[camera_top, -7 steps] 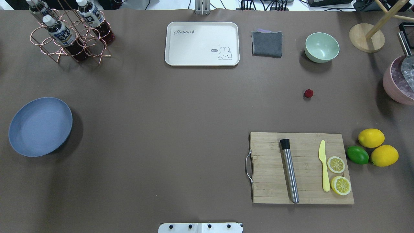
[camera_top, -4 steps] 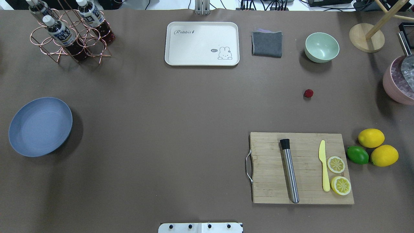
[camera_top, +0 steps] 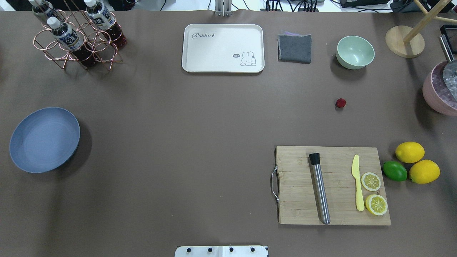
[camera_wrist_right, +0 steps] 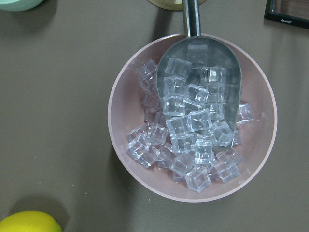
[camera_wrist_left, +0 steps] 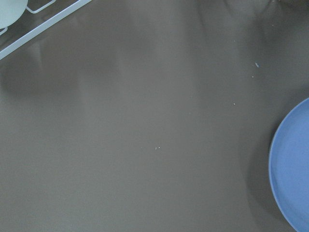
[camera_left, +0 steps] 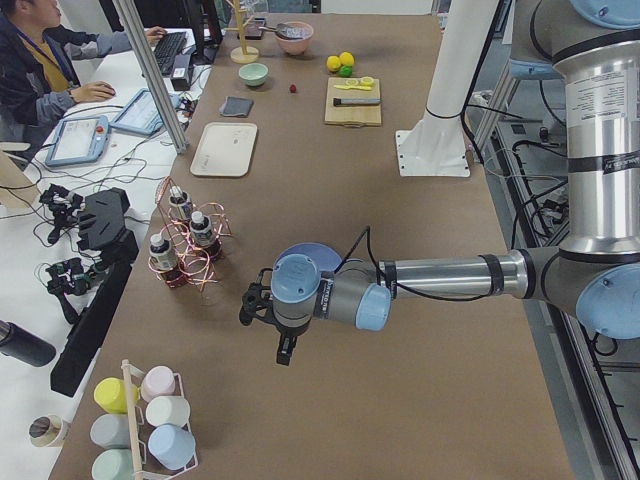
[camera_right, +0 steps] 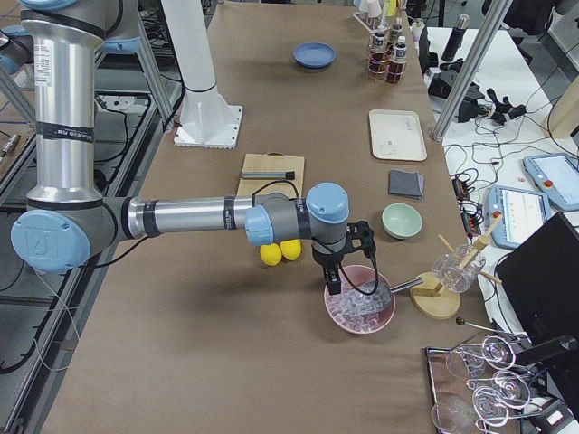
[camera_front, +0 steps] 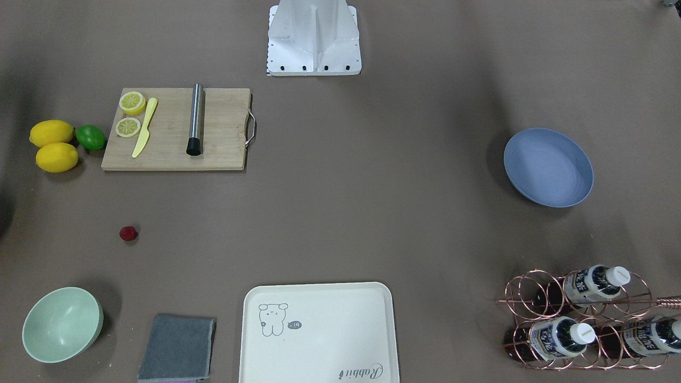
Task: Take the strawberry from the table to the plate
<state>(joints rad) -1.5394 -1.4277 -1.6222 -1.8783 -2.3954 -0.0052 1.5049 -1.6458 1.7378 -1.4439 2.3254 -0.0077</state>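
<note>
Left claw [camera_left: 286, 352]: hanging fingers-down over the surface [camera_top: 185, 125], just beside the plate [camera_top: 44, 140]. It is showing only in the side view, so I cannot tell whether it is apart or together.
Right claw [camera_right: 334, 286]: hovering above the pink bowl [camera_wrist_right: 118, 121] at the robot's right end of the surface. It too is showing in a side view only, so I cannot tell its state.
Strawberry [camera_top: 340, 103]: lying on the bare surface in the robot's right half, between the mint-green bowl [camera_top: 355, 52] and the cutting board [camera_top: 296, 185] (nearer the bowl), touching nothing.
Plate: sitting on the robot's left side of the surface, well apart from the strawberry.
Left wrist view: looking down on bare surface, with the plate's rim coming in at the right edge.
Right wrist view: looking straight down into the pink bowl. Clear ice cubes [camera_wrist_right: 186, 133] are filling it, and a metal scoop [camera_wrist_right: 191, 17] is lying among them, its handle reaching over the rim.
Cutting board: carrying a steel muddler [camera_top: 320, 189], a yellow knife [camera_top: 358, 187] and two lemon slices [camera_top: 371, 181].
Citrus: two lemons [camera_top: 409, 152] and a lime [camera_top: 394, 170] are lying close together just beside the board's outer edge.
Far edge: a cream tray [camera_top: 222, 48], a grey cloth [camera_top: 294, 48] and the mint-green bowl are sitting in a row. A copper rack [camera_top: 76, 39] is holding bottles at the far left corner.
Person [camera_left: 40, 60]: sitting at a side desk beyond the surface.
</note>
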